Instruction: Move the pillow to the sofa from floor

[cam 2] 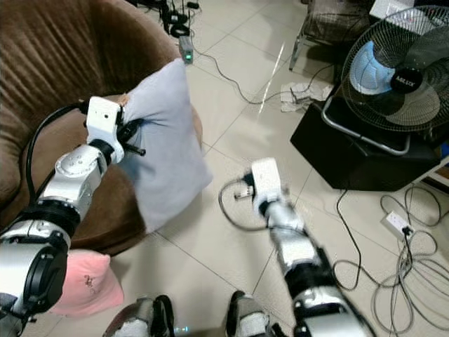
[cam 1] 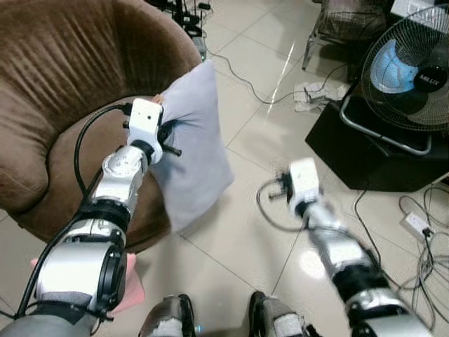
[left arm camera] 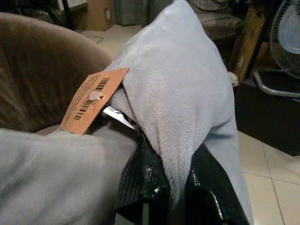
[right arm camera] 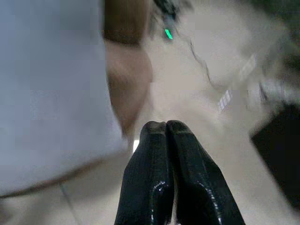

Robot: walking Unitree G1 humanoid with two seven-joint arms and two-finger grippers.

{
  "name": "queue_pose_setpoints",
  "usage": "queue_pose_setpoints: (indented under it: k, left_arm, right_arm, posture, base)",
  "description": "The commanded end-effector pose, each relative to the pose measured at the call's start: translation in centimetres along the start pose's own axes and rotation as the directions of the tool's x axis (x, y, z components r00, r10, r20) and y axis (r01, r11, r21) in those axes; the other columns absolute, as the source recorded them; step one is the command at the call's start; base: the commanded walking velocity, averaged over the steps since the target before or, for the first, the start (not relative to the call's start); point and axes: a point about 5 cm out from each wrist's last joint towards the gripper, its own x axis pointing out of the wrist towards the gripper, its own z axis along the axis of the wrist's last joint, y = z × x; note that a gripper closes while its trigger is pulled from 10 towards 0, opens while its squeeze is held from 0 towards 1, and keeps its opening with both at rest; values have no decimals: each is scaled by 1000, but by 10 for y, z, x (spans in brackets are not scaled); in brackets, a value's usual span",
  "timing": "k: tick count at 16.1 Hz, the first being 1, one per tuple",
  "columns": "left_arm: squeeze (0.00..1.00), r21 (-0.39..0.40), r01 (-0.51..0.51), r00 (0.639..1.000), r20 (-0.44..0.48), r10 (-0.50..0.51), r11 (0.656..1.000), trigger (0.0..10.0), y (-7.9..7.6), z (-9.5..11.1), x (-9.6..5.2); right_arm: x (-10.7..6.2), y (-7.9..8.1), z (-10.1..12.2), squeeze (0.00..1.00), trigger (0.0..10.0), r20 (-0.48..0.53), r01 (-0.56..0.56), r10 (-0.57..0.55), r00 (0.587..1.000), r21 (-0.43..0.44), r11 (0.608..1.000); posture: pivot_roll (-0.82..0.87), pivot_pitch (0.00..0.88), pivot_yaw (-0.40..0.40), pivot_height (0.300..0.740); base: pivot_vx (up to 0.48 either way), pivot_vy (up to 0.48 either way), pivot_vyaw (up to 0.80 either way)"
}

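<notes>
Mid-carry, by the look of it: grey pillow (cam 1: 191, 144) off the floor, hanging at the front edge of the brown sofa (cam 1: 63, 84), upper part against the seat rim, lower corner dangling over the tiles. Left gripper (left arm camera: 176, 180) clamped on a fold of the pillow near its upper edge, fabric pinched between both black fingers (left arm camera: 143, 176), an orange barcode tag (left arm camera: 93, 100) on the cloth just beside the grip. Right gripper (right arm camera: 165, 129) out over the tiled floor (cam 1: 280, 140), well apart from the pillow, fingers pressed together on nothing, blurred in its wrist view. Beside the sofa base, near the robot's left side, a pink pillow (cam 2: 83, 281). Further right, a standing fan (cam 1: 410, 67) on a black box (cam 1: 365, 151), with loose cables (cam 1: 421, 246) on the floor. Step in hand, judging from this: transfer onto the seat, not yet finished, since most of the pillow hangs outside the cushion. Next move likely a reach further in and up over the seat, enough to bring the hanging corner past the rim, then a release of the fingers. Risk of the pillow sliding back to the floor if let go here.
</notes>
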Motion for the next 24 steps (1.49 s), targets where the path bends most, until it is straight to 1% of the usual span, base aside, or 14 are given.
queue_pose_setpoints:
  k: [1,2,3,4,5,6,7,8,9,10,13,16,22,24]
  left_arm:
    - [0,32,35,995,91,-38,999,0,6,19,-3]
    - [0,30,48,994,93,-50,998,0,9,18,-8]
    - [0,9,65,995,76,-66,998,0,13,7,-21]
    - [0,-7,56,997,52,-55,998,0,12,-9,-42]
    - [0,-48,27,999,34,-25,998,0,9,-22,-60]
    - [0,-72,13,1000,28,-11,997,0,7,-25,-66]
    - [0,-125,-2,1000,8,3,992,0,0,-30,-78]
    - [0,-140,-7,1000,5,7,990,0,-2,-30,-81]
    - [0,-149,-8,1000,1,8,989,0,-6,-30,-84]
    - [0,-135,-6,1000,17,9,991,0,-5,-22,-78]
    - [0,-118,-24,999,38,29,993,0,-1,-7,-72]
    - [0,-109,-35,999,3,36,993,0,1,-8,-71]
    - [0,-75,-10,1000,2,10,997,0,-13,-9,-64]
    - [0,-72,-14,1000,-1,14,997,0,-14,-10,-64]
  right_arm:
    - [-10,-15,13,0,10000,27,-11,12,1000,-37,999]
    - [-16,-23,17,0,10000,36,-8,9,999,-43,999]
    - [-29,-34,19,0,10000,43,21,-20,999,-26,999]
    - [-47,-38,5,0,10000,9,55,-55,998,11,998]
    - [-64,-34,-11,0,10000,-34,89,-87,996,51,995]
    - [-71,-31,-16,0,10000,-52,100,-96,994,70,993]
    - [-83,-16,-25,0,10000,-93,89,-79,993,118,989]
    - [-86,-12,-26,0,10000,-99,82,-70,993,125,989]
    - [-88,-2,-28,0,10000,-114,77,-59,992,157,985]
    - [-82,11,-27,0,10000,-114,41,-22,993,167,985]
    - [-77,10,-19,0,10000,-103,46,-30,994,160,986]
    - [-73,6,-16,0,10000,-110,84,-66,992,167,982]
    - [-64,23,-17,0,10000,-124,49,-29,992,160,986]
    - [-65,22,-17,0,10000,-125,53,-33,992,158,986]
  posture:
    - [-83,118,-84,740]
    - [-83,118,-84,740]
    - [-84,124,-84,740]
    - [-78,135,-91,740]
    - [-68,140,-94,740]
    - [-66,142,-96,740]
    - [-60,147,-103,740]
    - [-59,147,-104,740]
    - [-54,150,-107,740]
    - [-53,147,-107,740]
    - [-57,139,-102,740]
    - [-65,143,-95,740]
    - [-82,163,-102,740]
    - [-83,165,-101,740]
  base:
    - [0,0,0]
    - [0,0,0]
    - [0,0,0]
    - [0,0,0]
    - [0,0,0]
    - [0,0,0]
    - [0,0,0]
    - [0,0,0]
    - [0,0,0]
    - [0,0,0]
    - [0,0,0]
    - [0,0,0]
    - [0,0,0]
    - [0,0,0]
